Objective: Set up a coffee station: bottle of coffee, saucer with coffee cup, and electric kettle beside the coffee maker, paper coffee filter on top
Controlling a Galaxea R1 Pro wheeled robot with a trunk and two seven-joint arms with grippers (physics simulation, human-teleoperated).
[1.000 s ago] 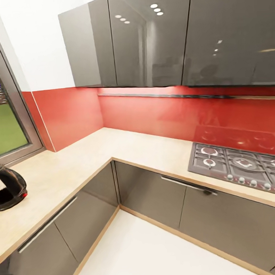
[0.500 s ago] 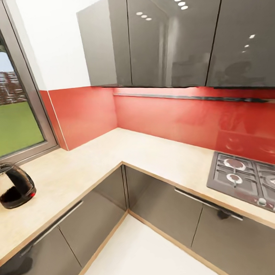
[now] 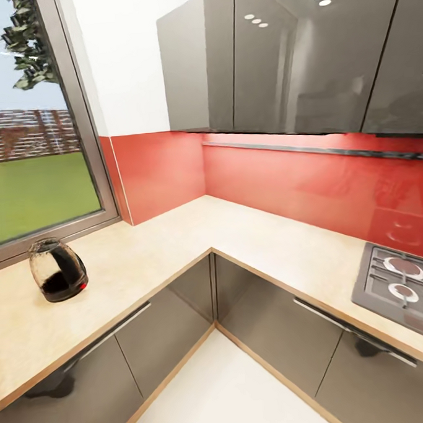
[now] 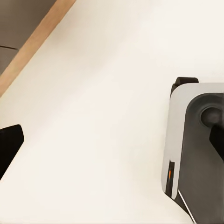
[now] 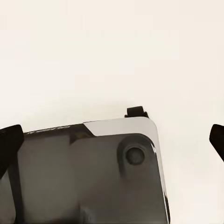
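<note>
The electric kettle (image 3: 57, 270) stands on the kitchen countertop (image 3: 176, 244); both tools' fingers spread apart, empty.

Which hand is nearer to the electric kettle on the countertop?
Probably left. The electric kettle stands at the head view's left; the left hand hangs over floor near the cabinet plinth, the right hand over the robot's base.

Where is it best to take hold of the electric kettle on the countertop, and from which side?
Probably the black loop handle, on the electric kettle side turned toward the counter corner. It stands upright on the kitchen countertop beneath the window, so approach from the corner side; its rounded glass body looks harder to clamp.
</note>
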